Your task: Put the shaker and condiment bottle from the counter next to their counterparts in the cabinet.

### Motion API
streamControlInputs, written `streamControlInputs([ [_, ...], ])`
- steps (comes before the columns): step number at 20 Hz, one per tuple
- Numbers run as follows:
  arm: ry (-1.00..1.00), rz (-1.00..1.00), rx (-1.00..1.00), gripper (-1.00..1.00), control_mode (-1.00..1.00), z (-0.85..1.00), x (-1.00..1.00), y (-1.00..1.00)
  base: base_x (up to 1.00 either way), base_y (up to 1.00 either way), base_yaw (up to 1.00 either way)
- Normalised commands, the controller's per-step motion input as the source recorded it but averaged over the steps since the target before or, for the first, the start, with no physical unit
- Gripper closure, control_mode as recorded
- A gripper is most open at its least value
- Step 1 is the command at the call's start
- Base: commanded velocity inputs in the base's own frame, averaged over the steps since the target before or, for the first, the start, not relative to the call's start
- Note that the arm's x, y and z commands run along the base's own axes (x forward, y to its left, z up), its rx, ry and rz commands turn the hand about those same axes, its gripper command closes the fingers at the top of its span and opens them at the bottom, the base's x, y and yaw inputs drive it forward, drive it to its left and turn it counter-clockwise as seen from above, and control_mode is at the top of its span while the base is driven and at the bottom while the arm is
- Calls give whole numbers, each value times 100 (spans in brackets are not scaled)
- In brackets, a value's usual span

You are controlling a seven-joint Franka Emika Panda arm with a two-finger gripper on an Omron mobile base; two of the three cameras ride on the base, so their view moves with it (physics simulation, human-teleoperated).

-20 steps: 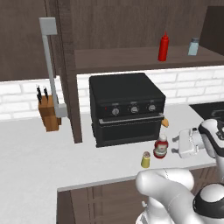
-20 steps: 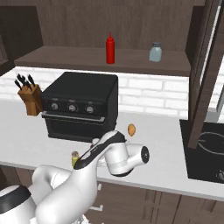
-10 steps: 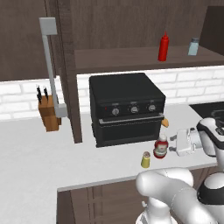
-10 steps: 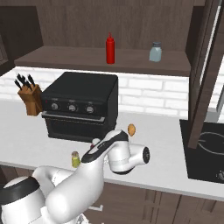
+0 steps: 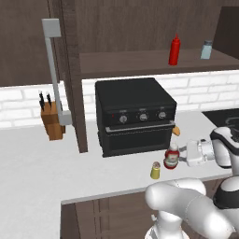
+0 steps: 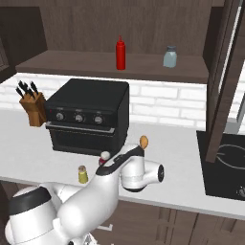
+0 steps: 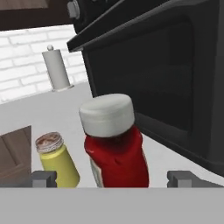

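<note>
In the hand view the pincer (image 7: 113, 178) stands wide, a grey fingertip (image 7: 43, 178) low at 8 o'clock and the other at 4 o'clock, with the bottle (image 7: 114, 146) between them but touching neither, white cap up. The shaker (image 7: 57, 160) stands on the tabletop (image 7: 52, 113) just beside the bottle, at its 9 o'clock; this view shows its perforated brown top. Behind them rises the dark oven (image 7: 166, 74) door, and far off at 11 o'clock a white roll holder (image 7: 56, 69) by the brick wall. The left base view sets the pincer (image 5: 179, 155) level with the bottle (image 5: 171, 157), the shaker (image 5: 155, 171) at the bottle's 8 o'clock, and a knife block (image 5: 51, 120) far left. Above, on the cabinet (image 5: 135, 63) shelf, stand the squeeze bottle (image 5: 174, 50) and the blue shaker (image 5: 206, 50), apart. In the right base view the arm covers most of the bottle.
</note>
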Motion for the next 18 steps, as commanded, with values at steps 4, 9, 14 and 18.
streamControlInputs([
  [4, 3, 0, 5, -100, -100, -1, 12, 8, 0, 0, 0],
  [9, 1, 0, 0, -100, -100, -16, 11, 17, 0, 0, 0],
  [14, 5, 0, 0, 100, -100, -34, 0, 34, 0, 0, 0],
  [18, 5, -1, 1, 100, -100, -4, 6, 1, 0, 0, 0],
])
